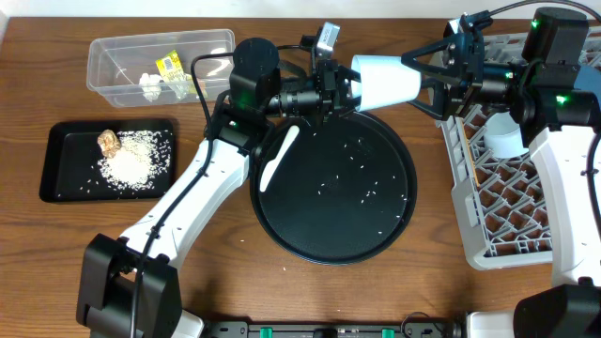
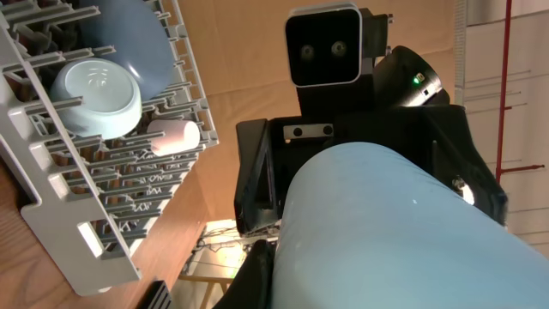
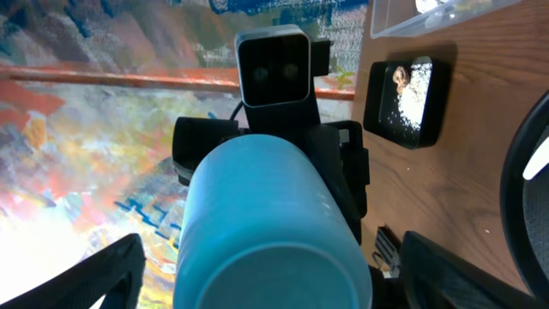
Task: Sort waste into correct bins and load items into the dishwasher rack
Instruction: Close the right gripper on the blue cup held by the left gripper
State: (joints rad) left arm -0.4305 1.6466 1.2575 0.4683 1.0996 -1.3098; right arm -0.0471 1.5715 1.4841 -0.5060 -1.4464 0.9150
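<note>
Bright, even overhead light leaves soft shadows on the brown wooden desk [image 1: 47,244], while warm glare glows at seven o'clock in the left wrist view.

Dishwasher rack [image 1: 498,202] cut off at right edge, partly under right arm [image 1: 573,160], wrapper [image 1: 171,66] print unreadable

My left gripper [image 1: 347,84] holds the light-blue cup [image 1: 385,80] sideways in mid-air. The grey rack [image 1: 507,211] at the counter's right edge carries a blue plate [image 2: 129,39], a pale-blue bowl [image 2: 94,94] and a pink cup [image 2: 176,136]. The wrapper [image 1: 171,66] and tissue [image 1: 148,84] lie in the clear tub [image 1: 103,56]; rice [image 1: 131,167] and brown lump [image 1: 108,141] in the black tray [image 1: 61,155].
</note>
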